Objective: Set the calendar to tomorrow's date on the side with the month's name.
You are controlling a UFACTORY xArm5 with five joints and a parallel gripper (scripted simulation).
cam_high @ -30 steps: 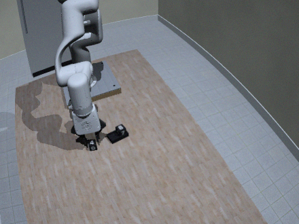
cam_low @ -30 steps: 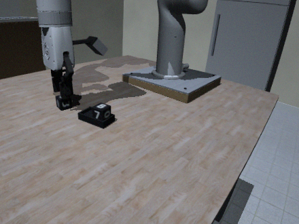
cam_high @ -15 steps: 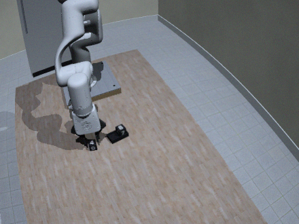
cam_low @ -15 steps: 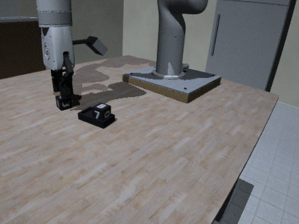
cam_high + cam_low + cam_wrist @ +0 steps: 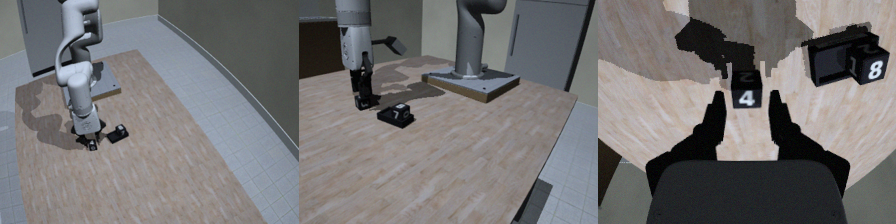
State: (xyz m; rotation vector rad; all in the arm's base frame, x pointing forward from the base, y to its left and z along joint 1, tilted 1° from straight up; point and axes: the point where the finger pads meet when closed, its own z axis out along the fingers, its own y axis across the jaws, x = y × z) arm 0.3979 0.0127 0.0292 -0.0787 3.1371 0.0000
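A black calendar tray point(image 5: 115, 136) lies flat on the wooden table, with one black digit cube point(image 5: 121, 129) standing in its right half. In the exterior view this cube point(image 5: 401, 110) in the tray point(image 5: 394, 118) shows an 8 on top and a 7 on its side. The other cube point(image 5: 92, 145) rests on the table to the left of the tray. In the wrist view it point(image 5: 746, 90) shows a 4 towards the camera. My gripper point(image 5: 747, 101) is half open and straddles this cube, with small gaps on both sides. The tray point(image 5: 831, 63) and its cube point(image 5: 867, 67) sit to the right.
The arm's base plate point(image 5: 470, 81) stands behind the tray. A grey cabinet point(image 5: 547, 41) is beyond the table's far edge. The table's right edge point(image 5: 557, 136) drops to a tiled floor.
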